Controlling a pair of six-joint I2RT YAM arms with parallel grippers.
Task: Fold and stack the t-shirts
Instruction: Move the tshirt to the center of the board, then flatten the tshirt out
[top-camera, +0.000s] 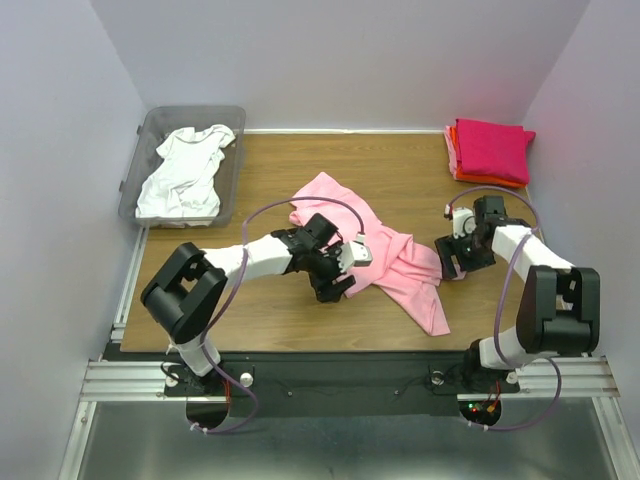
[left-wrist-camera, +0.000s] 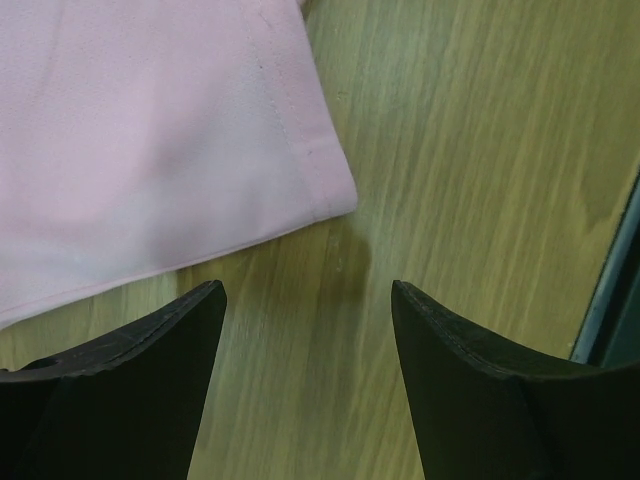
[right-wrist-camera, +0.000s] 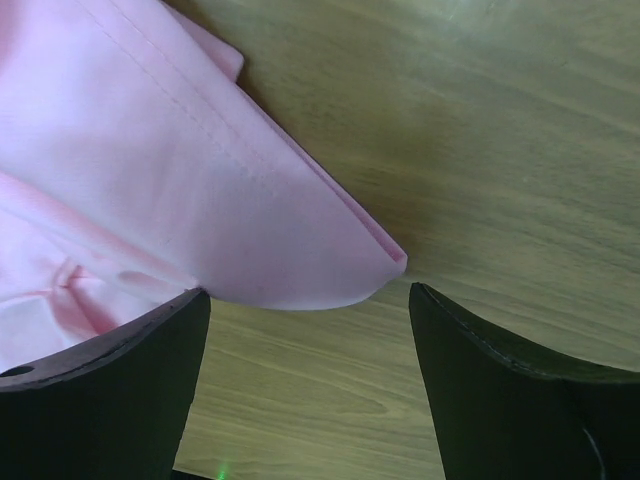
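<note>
On the table (top-camera: 400, 170) we see the pink t-shirt (top-camera: 405, 265) lying crumpled at the middle — our left gripper (left-wrist-camera: 305, 290) hangs spread apart just off its hem corner, our right gripper (right-wrist-camera: 305, 295) likewise parted beside another edge, both holding nothing. Folded shirts (top-camera: 492, 150) sit far right.

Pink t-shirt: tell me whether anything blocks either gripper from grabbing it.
Nothing visible does. The left gripper is open, with a hemmed corner of the pink t-shirt just ahead of its fingers and only bare table between. The right gripper, also open, has another corner right at the gap between its fingers.
</note>
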